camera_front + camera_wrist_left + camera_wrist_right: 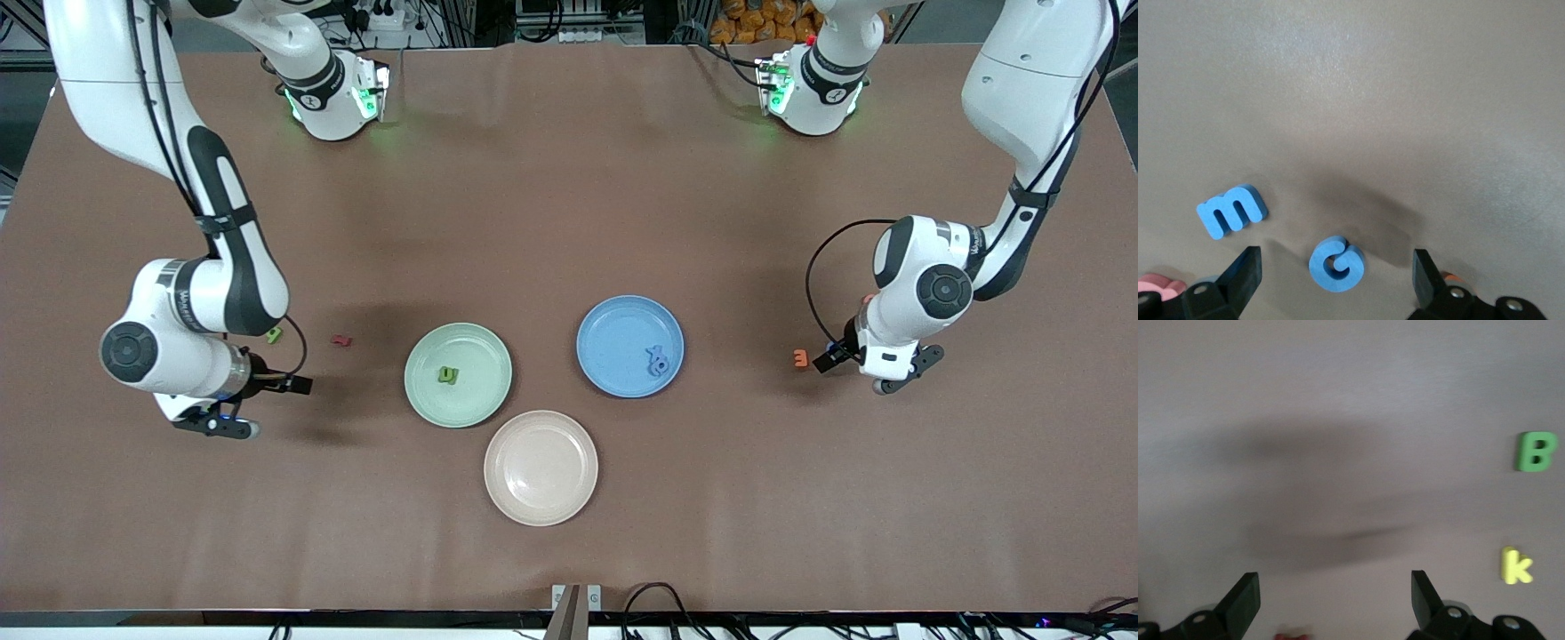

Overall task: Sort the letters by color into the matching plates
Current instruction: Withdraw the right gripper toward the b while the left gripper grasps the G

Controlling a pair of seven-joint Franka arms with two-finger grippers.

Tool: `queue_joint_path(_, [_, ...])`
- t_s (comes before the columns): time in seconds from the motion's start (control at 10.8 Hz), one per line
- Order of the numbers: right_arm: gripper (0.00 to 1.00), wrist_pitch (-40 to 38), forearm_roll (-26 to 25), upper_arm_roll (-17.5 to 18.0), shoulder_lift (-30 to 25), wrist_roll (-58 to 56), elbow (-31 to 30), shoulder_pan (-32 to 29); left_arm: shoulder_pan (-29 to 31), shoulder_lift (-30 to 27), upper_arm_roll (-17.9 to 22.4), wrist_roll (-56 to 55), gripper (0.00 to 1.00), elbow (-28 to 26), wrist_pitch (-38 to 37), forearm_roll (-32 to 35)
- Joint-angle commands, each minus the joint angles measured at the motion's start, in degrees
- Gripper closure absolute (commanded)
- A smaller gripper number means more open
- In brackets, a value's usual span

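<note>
While both grippers hang with jaws spread and empty, the left gripper [1335, 280] sits almost directly over the small blue foam letter G [1336, 264] on the brown bench [1405, 100], well apart from the medium blue plate [630, 346].

A brown tabletop [569, 196] is seen. Three plates lie directly on it in the middle: a green plate [480, 404], a blue plate [613, 333] and a beige-pink plate [540, 468], well apart from both hands. Just under the left hand [1335, 270], between its open fingers, a blue G [1336, 264] is found, with a blue m [1231, 211] beside it. Near the right hand [1335, 590], a green B [1537, 451] and a yellow k [1515, 566] are lying off to one side.
</note>
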Motion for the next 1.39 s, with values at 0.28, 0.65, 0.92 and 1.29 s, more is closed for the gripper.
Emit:
queue_joint_path(0.28, [0.00, 4.86, 0.89, -0.15, -6.31, 1.84, -8.84, -6.62, 0.62, -0.24, -0.32, -0.53, 0.00, -2.55, 3.66, 0.74])
queue_joint_path(0.65, [0.00, 9.17, 3.60, -0.24, -11.06, 1.84, -19.22, -10.22, 1.06, -0.24, -0.23, -0.18, 0.98, -2.73, 4.11, 0.74])
queue_joint_path(0.92, [0.00, 13.55, 11.34, -0.33, -11.52, 4.37, -22.48, -10.23, 1.85, -0.41, -0.32, -0.27, 1.00, -2.64, 4.11, 0.74])
queue_joint_path(1.29, [0.00, 19.91, 11.53, -0.33, -10.64, 15.97, -25.22, -8.21, 1.33, -1.03, -0.49, -0.27, 1.00, -2.29, 3.93, 0.74])
